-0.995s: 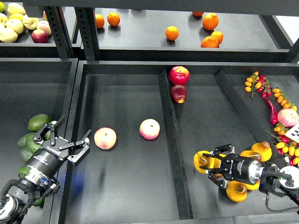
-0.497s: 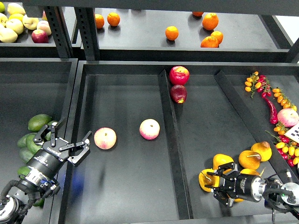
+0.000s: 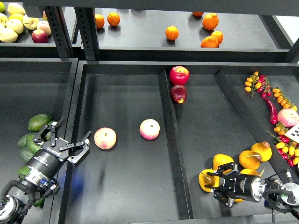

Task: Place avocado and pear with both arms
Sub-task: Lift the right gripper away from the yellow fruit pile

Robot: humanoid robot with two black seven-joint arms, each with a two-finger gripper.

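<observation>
Several dark green avocados [image 3: 39, 122] lie in the left bin, beside my left arm. My left gripper [image 3: 69, 138] is open and empty, above the rim between the left bin and the middle tray. Golden pears [image 3: 250, 159] sit in a cluster at the front right of the right compartment. My right gripper [image 3: 211, 185] is low at the front of that compartment. Its fingers are open around one pear [image 3: 204, 180] that is at floor level, left of the cluster. Part of that pear is hidden by the fingers.
Two pink-yellow round fruits [image 3: 105, 138] [image 3: 149, 129] lie in the middle tray. Two red apples [image 3: 179, 74] sit beside the raised divider [image 3: 170, 135]. Chillies and small tomatoes [image 3: 275, 105] fill the far right bin. Oranges [image 3: 172, 33] are on the back shelf.
My right gripper has moved down and toward the front edge with the pear, then stayed still. The left arm has not moved.
</observation>
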